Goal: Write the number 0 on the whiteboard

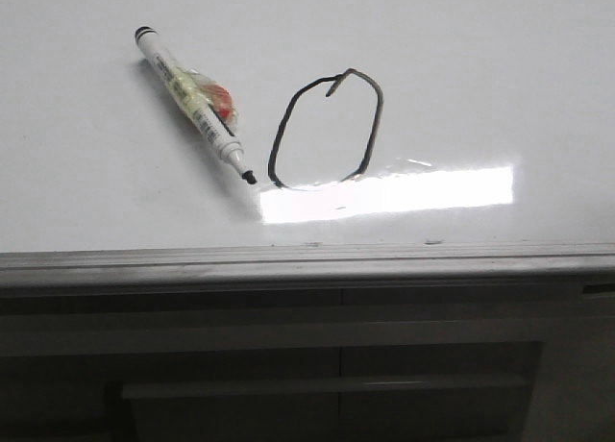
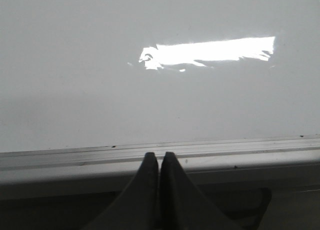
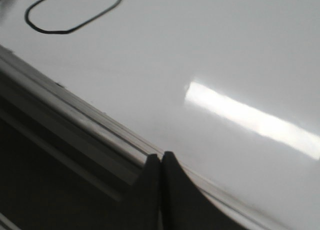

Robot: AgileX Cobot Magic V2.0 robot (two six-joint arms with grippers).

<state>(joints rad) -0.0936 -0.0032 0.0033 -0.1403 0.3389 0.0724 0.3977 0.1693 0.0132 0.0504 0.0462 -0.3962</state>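
Observation:
The number 0 (image 1: 284, 125) is a thin black oval outline on the glossy whiteboard (image 1: 461, 86), its line ends overlapping at the top. It also shows in the right wrist view (image 3: 37, 26). A white marker (image 1: 192, 98) with a black tip lies uncapped on the board just left of the 0, with a yellow and red wrap round its barrel. Neither gripper shows in the front view. My left gripper (image 2: 159, 155) is shut and empty over the board's grey edge rail (image 2: 75, 157). My right gripper (image 3: 161, 156) is shut and empty at the rail (image 3: 90, 122).
A bright glare patch (image 1: 384, 192) lies on the board below the 0. A dark grey panelled cabinet (image 1: 288, 365) stands in front of the board's rail (image 1: 307, 264).

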